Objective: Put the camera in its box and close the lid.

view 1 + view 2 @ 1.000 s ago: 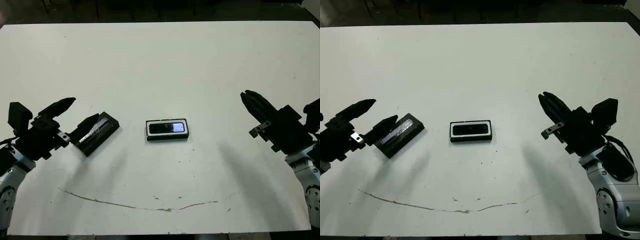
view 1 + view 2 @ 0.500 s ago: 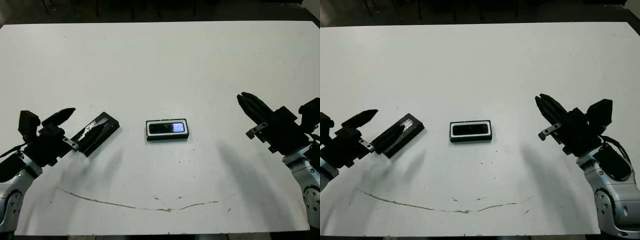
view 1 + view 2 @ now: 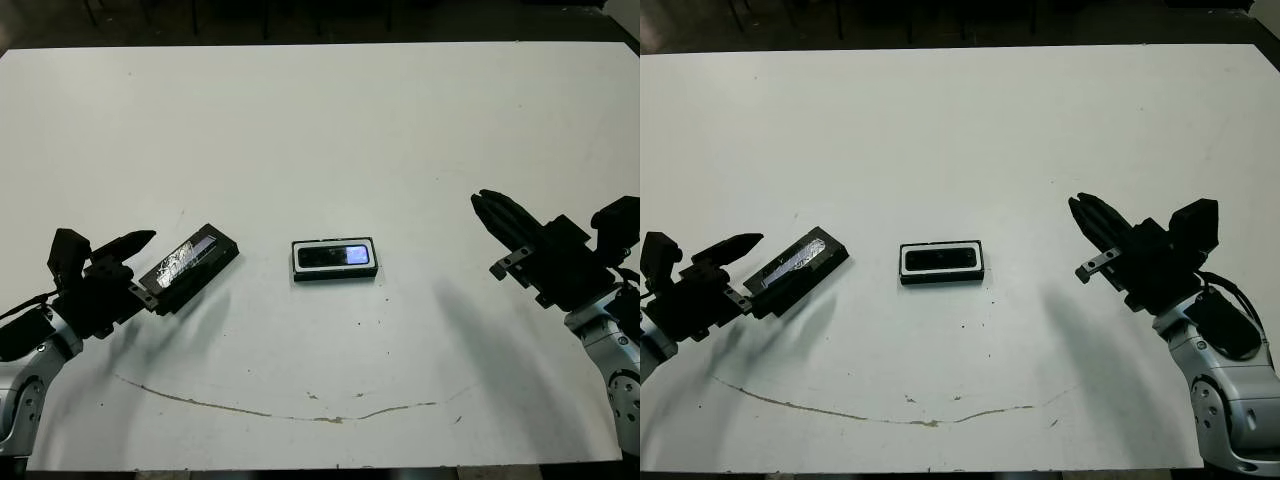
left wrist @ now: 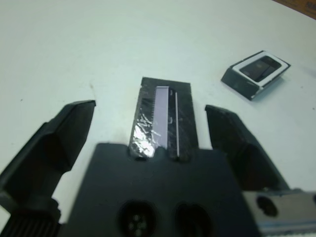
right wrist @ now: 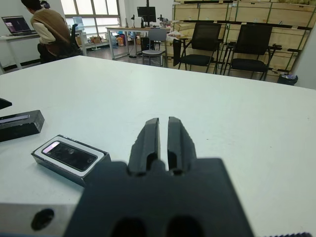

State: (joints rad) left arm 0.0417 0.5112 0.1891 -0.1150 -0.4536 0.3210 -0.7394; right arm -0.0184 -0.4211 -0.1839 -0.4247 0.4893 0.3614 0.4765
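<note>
- Camera [image 3: 335, 256] lies screen-up inside the box [image 3: 335, 273], near the middle of the white table [image 3: 320, 130].
- Lid [image 3: 187, 266] lies flat on the table, well to the left of the box, silver strip facing up.
- Left gripper [image 4: 153, 129] has its fingers spread wide, one on each side of the lid's near end, not clamping it.
- Right gripper [image 5: 163, 140] hangs well to the right of the box, fingers pressed together, holding nothing.

You have one camera [image 3: 335, 256], one box [image 3: 335, 272] and one lid [image 3: 188, 264] on one white table [image 3: 320, 130]; two grippers are in view, one left gripper [image 3: 140, 268] and one right gripper [image 3: 492, 213]
</note>
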